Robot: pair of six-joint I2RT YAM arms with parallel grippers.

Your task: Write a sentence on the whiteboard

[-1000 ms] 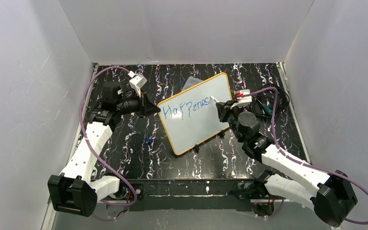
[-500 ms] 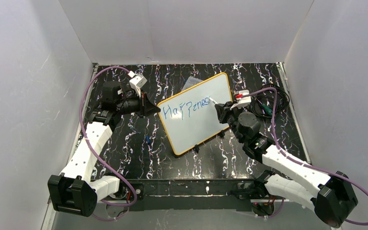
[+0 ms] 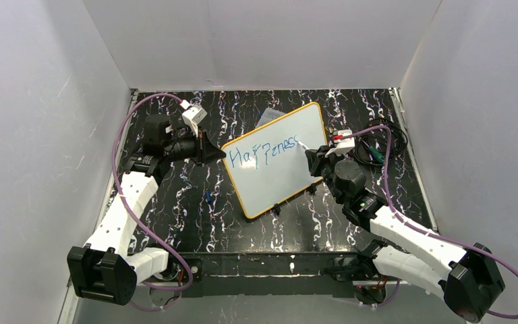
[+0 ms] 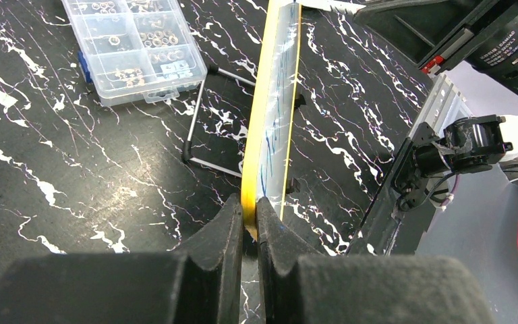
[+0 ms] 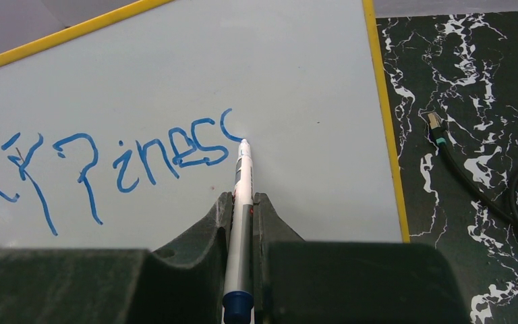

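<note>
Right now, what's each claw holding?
Left claw: closed on the whiteboard edge.
Right claw: closed on the marker, tip on the board.

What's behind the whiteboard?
A wire stand props the whiteboard from behind, with a clear parts box beyond it. From above, the whiteboard hides all but the box's corner.

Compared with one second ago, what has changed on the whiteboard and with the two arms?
The right gripper, shut on the marker, moved slightly right, and the sentence gained the start of a second "s". The left gripper stays clamped on the whiteboard edge; the board has not shifted.
</note>
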